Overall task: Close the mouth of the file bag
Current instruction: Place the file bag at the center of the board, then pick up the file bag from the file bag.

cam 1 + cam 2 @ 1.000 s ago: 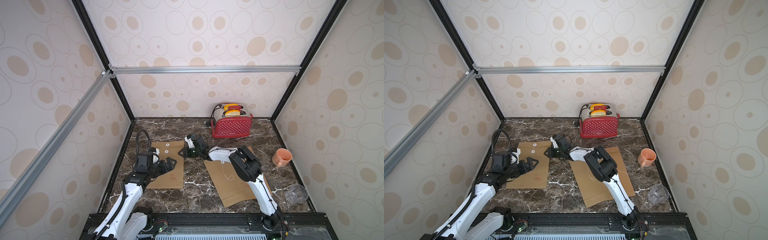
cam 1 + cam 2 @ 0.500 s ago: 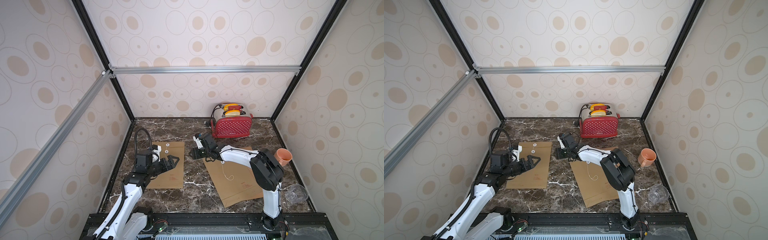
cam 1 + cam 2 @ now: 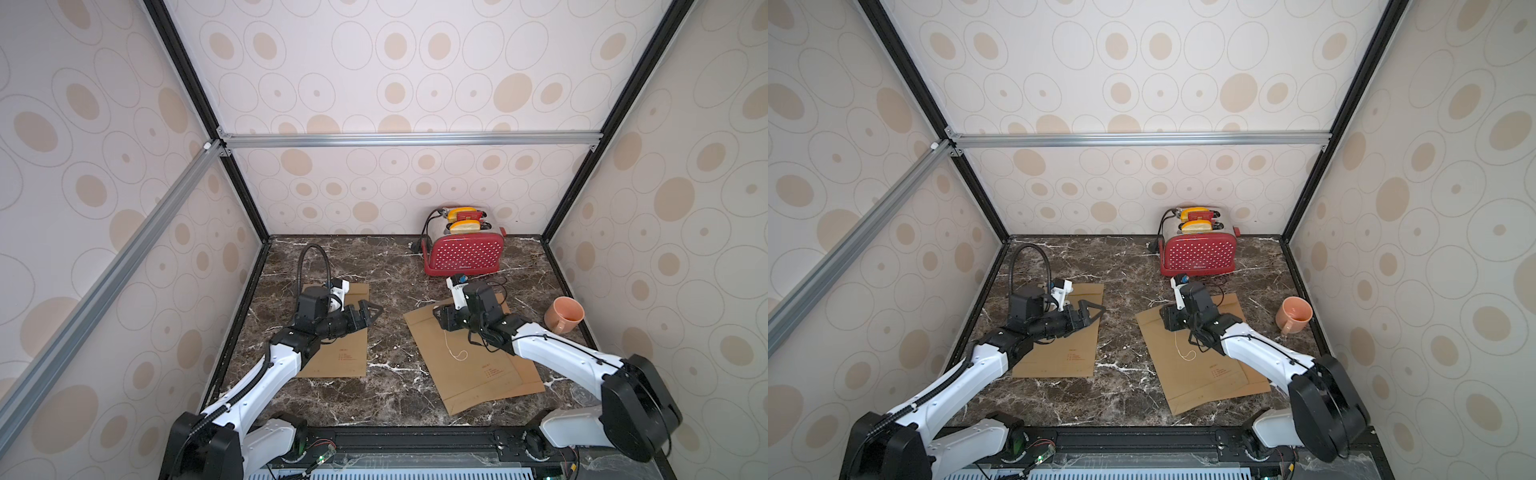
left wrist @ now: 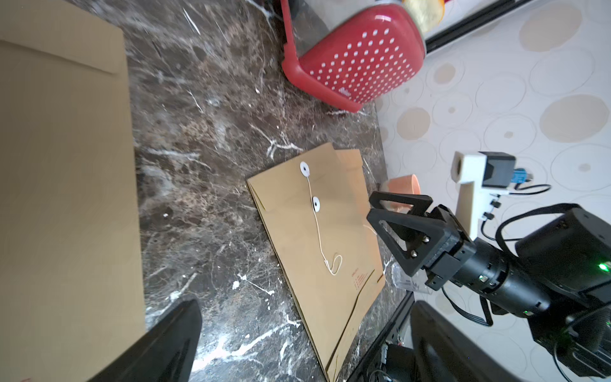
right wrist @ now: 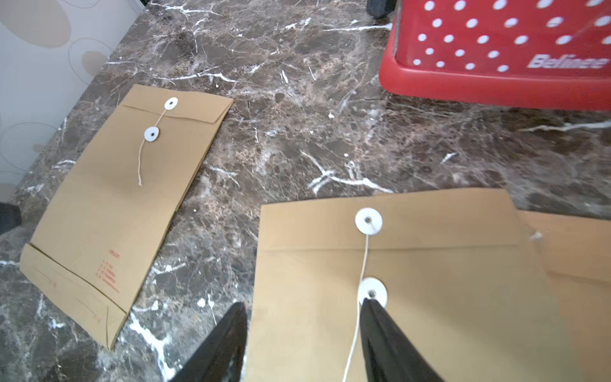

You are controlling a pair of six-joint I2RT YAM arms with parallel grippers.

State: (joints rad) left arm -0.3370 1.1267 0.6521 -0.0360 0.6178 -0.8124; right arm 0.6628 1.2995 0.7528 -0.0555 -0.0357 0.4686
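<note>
Three brown paper file bags lie flat on the marble table, one partly under the right bag. My right gripper (image 3: 446, 320) (image 3: 1169, 320) (image 5: 304, 306) hovers open over the top end of the right file bag (image 3: 473, 365) (image 3: 1204, 365) (image 4: 314, 238) (image 5: 429, 281). That bag's flap is folded down. A loose white string (image 5: 363, 258) runs from the flap's disc (image 5: 368, 221) past the lower disc (image 5: 373, 291), which sits by one fingertip. My left gripper (image 3: 376, 311) (image 3: 1098, 311) (image 4: 305, 311) stands wide open and empty above the left file bag (image 3: 340, 353) (image 3: 1063, 353) (image 5: 109, 198).
A red dotted toaster (image 3: 463, 253) (image 3: 1198, 253) stands at the back, just beyond the right bag. An orange mug (image 3: 563, 313) (image 3: 1293, 313) sits by the right wall. A clear plastic cup (image 4: 401, 281) stands near the front right corner.
My right arm has swung from the middle of the table, beside the left bag's top corner, rightward and nearer onto the right bag. The left gripper has shifted slightly to the right.
</note>
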